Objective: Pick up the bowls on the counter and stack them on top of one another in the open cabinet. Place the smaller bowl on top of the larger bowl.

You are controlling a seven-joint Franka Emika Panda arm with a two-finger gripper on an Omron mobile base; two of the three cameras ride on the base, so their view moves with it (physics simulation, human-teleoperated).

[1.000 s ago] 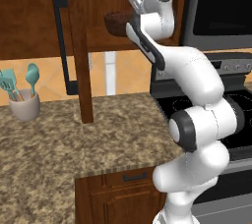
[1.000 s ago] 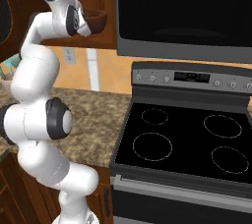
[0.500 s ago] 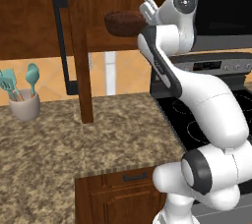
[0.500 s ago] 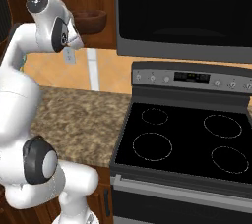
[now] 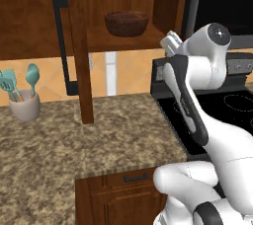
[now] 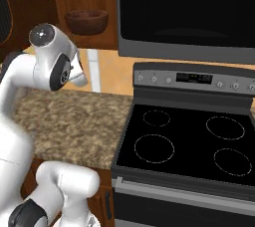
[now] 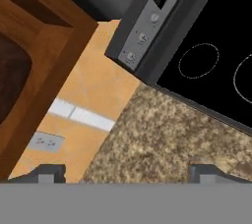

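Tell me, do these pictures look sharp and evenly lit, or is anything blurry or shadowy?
Left base view: soft, even light, the bowl dim inside the open cabinet. Right base view: no glare on the black stovetop. Hand view: tilted, the counter coarse and grainy.

Light is even and soft across all three views, with no hard glare. The tabletop (image 5: 99, 135) looks evenly bright, its speckle coarse and slightly smeared. The open cabinet (image 5: 123, 2) is dim inside, and the bowl (image 5: 126, 22) there sits in shade. The black stovetop (image 6: 189, 144) shows no reflections. Edges look jagged and low in detail; the hand view is softest, without edge distortion.
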